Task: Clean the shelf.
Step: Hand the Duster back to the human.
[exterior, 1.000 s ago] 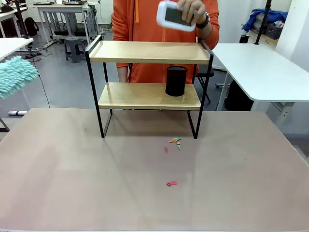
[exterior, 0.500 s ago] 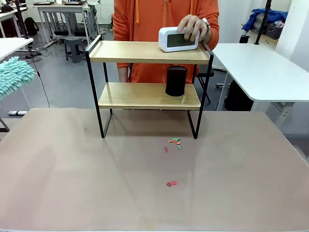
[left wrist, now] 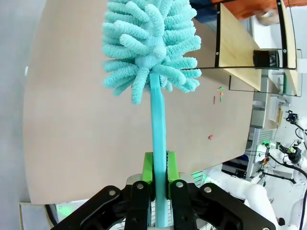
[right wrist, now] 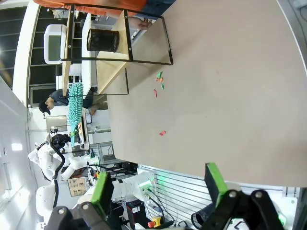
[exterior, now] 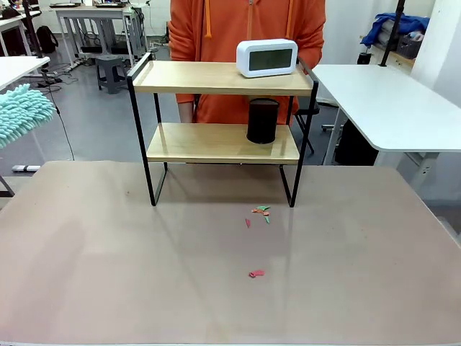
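The shelf (exterior: 194,78), which way from the duster (exterior: 21,114)?
Right of it, at the far middle of the table (exterior: 108,252), boards running left to right. The duster hangs well off its left end, so the left arm is nearer.
And the grippers?
The left gripper (left wrist: 159,167) is clamped on the duster's handle. The right gripper (right wrist: 158,182) gapes wide, holding nothing.
Anything hard to see?
The front view's edge cuts the duster's head. A clock (exterior: 266,58) and a black cup (exterior: 263,120) cover bits of board.
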### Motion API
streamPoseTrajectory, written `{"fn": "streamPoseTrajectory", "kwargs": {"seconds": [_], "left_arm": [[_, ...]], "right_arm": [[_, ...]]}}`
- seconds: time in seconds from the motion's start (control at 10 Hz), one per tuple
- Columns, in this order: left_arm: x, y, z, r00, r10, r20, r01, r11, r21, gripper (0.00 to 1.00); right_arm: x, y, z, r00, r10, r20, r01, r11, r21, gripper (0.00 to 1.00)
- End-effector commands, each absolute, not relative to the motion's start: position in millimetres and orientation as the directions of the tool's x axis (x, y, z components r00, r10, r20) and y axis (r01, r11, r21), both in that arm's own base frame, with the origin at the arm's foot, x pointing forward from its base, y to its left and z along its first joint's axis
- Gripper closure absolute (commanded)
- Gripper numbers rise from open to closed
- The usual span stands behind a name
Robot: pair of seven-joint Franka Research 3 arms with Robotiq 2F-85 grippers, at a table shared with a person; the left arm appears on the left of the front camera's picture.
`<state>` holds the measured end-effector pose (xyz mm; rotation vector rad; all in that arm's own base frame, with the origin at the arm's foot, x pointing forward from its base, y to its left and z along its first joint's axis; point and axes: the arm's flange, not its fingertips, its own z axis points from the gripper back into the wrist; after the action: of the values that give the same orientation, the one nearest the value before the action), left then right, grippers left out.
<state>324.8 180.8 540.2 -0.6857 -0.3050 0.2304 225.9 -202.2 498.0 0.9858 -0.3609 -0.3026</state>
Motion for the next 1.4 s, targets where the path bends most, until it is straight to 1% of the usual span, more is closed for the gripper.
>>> {"fn": "streamPoseTrajectory", "kwargs": {"seconds": [0.0,0.1,0.2,0.3,0.4,0.5,0.6,0.7,0.8,0.9,1.0,1.1,1.2,1.3], "left_arm": [[324.5,181.1,543.5,0.933,0.293,0.21,-0.093,0.759,-0.645,0.87],[324.5,181.1,543.5,0.933,0.293,0.21,-0.093,0.759,-0.645,0.87],[324.5,181.1,543.5,0.933,0.293,0.21,-0.093,0.759,-0.645,0.87],[324.8,180.9,540.2,0.931,0.307,0.2,-0.108,0.752,-0.651,0.87],[311.3,177.0,578.0,0.922,0.243,0.3,0.012,0.759,-0.651,0.87],[294.3,166.5,619.8,0.899,0.154,0.409,0.195,0.695,-0.691,0.87],[278.6,153.4,647.0,0.865,0.065,0.497,0.355,0.622,-0.698,0.87],[265.7,140.2,664.9,0.834,-0.044,0.551,0.493,0.508,-0.706,0.87],[255.3,126.1,674.9,0.8,-0.136,0.585,0.581,0.424,-0.695,0.87],[247.3,102.4,678.6,0.756,-0.269,0.597,0.655,0.318,-0.686,0.87],[245.7,70.2,677.8,0.692,-0.438,0.574,0.699,0.208,-0.684,0.87],[248.3,35.9,669.6,0.595,-0.625,0.504,0.733,0.165,-0.66,0.87],[250.9,23.5,655.3,0.584,-0.737,0.339,0.755,0.34,-0.561,0.87],[231.7,50.2,679.0,0.711,-0.417,0.566,0.688,0.25,-0.681,0.87]], "right_arm": [[227.4,-201.0,499.1,0.897,-0.402,0.185,0.053,0.512,0.857,0.0],[227.4,-201.0,499.1,0.897,-0.402,0.185,0.053,0.512,0.857,0.0],[225.9,-202.2,498.0,0.9,-0.407,0.158,0.085,0.519,0.85,0.0],[223.1,-231.0,502.3,0.866,-0.468,0.176,0.128,0.549,0.826,0.0],[226.9,-229.3,522.8,0.88,-0.404,0.249,0.003,0.53,0.848,0.0],[237.1,-220.5,553.2,0.869,-0.371,0.329,-0.078,0.554,0.829,0.0],[244.8,-202.3,579.7,0.864,-0.316,0.392,-0.173,0.546,0.82,0.0],[249.6,-174.6,600.5,0.865,-0.237,0.442,-0.27,0.523,0.809,0.0],[251.5,-143.0,614.5,0.87,-0.136,0.474,-0.362,0.478,0.801,0.0],[250.9,-104.3,621.1,0.867,-0.015,0.498,-0.444,0.429,0.786,0.0],[245.5,-71.2,616.0,0.859,0.084,0.505,-0.496,0.383,0.779,0.0],[232.3,-50.2,603.1,0.844,0.19,0.502,-0.535,0.381,0.754,0.0],[245.2,-88.4,630.3,0.877,-0.005,0.481,-0.428,0.45,0.784,0.0],[245.2,-88.4,630.3,0.877,-0.005,0.481,-0.428,0.45,0.784,0.0]]}}
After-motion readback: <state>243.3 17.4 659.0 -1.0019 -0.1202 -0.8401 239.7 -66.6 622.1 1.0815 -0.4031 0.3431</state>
